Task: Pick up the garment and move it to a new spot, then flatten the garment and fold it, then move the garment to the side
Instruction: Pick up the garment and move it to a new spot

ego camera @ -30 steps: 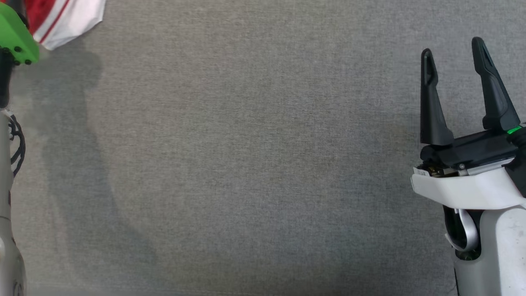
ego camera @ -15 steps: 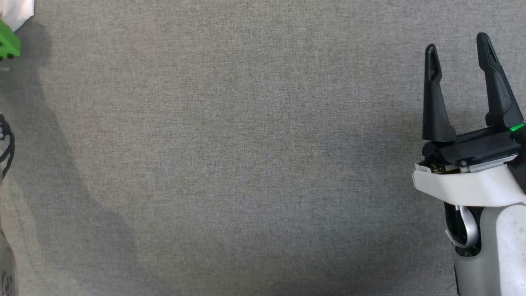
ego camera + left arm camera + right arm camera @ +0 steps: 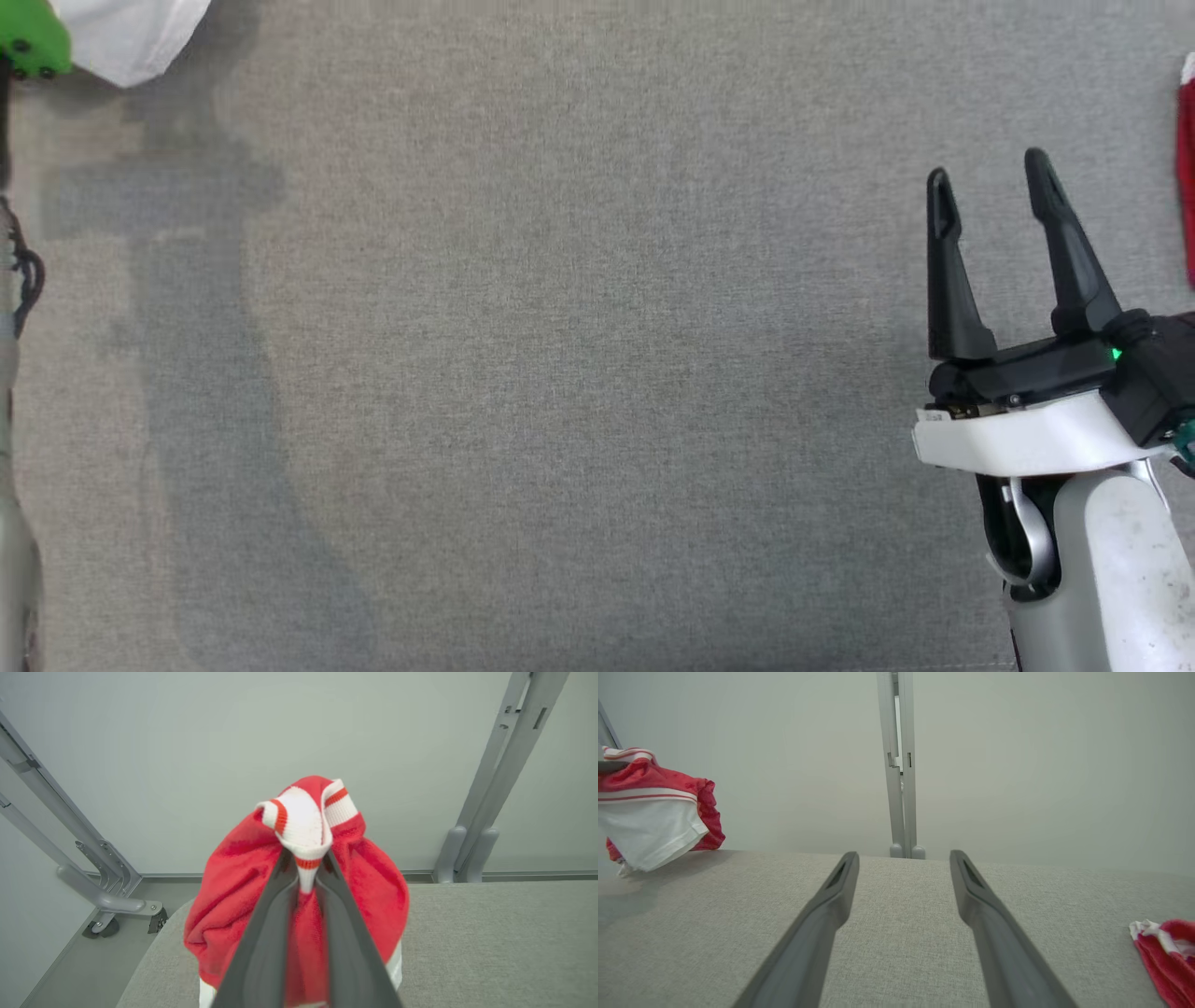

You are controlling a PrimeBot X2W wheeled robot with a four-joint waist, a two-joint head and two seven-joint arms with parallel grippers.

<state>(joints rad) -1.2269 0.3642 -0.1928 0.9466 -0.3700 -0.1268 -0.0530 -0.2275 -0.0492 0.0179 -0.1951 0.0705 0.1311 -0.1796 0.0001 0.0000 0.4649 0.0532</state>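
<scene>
- A grey fabric tabletop [image 3: 560, 373] stretches out before a pale wall with grey metal posts.
- The left gripper [image 3: 308, 864] is clenched on the garment [image 3: 233, 896] at its striped white trim. The shirt hangs bunched at the upper left of the head view.
- The right gripper [image 3: 990, 173] stands released at the lower right, holding nothing.
- I'd say the pick-up is made. Placing, flattening, folding and setting aside remain.
- I see no container. A darker red cloth [image 3: 1164, 952] lies straight on the table at the lower right.

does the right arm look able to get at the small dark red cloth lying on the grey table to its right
Probably yes: the right pincer stands open and empty, and only bare grey fabric table lies between it and the dark red, white-trimmed cloth off to its right.
</scene>
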